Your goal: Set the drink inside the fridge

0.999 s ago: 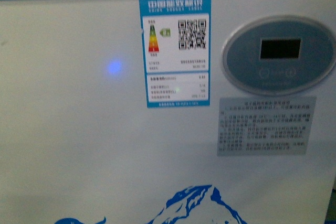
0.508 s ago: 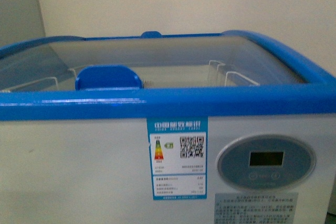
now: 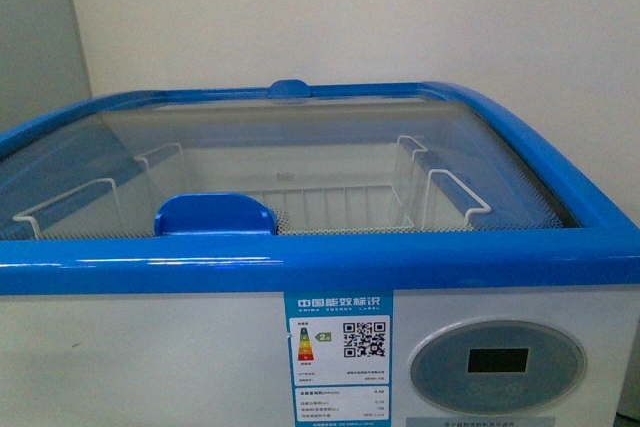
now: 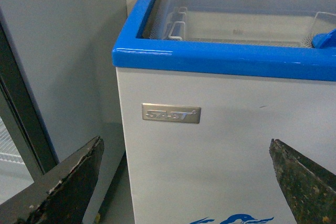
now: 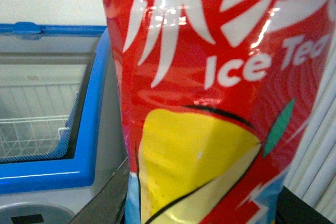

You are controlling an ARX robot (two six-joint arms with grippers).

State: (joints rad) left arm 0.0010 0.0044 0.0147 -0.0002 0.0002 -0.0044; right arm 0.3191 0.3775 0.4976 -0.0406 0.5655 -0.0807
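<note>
The fridge [image 3: 300, 272] is a white chest freezer with a blue rim and curved glass lids, and it fills the front view. A blue lid handle [image 3: 214, 215] sits at the near edge. My right gripper [image 5: 202, 203] is shut on the drink [image 5: 210, 103], whose red label with white "Ice Tea" lettering and a yellow patch fills the right wrist view; its cap is out of view. The fridge rim [image 5: 89, 129] lies beside it. My left gripper [image 4: 186, 182] is open and empty, facing the fridge's white front wall [image 4: 220, 145]. Neither gripper shows in the front view.
White wire baskets [image 3: 330, 202] lie inside under the glass. An oval grey display [image 3: 497, 365] and an energy label [image 3: 338, 342] are on the front. A tall grey cabinet [image 4: 58, 51] stands close beside the fridge's corner. A pale wall is behind.
The front view has risen from the fridge's front panel to its rim and glass lids, and now looks down into the baskets.
</note>
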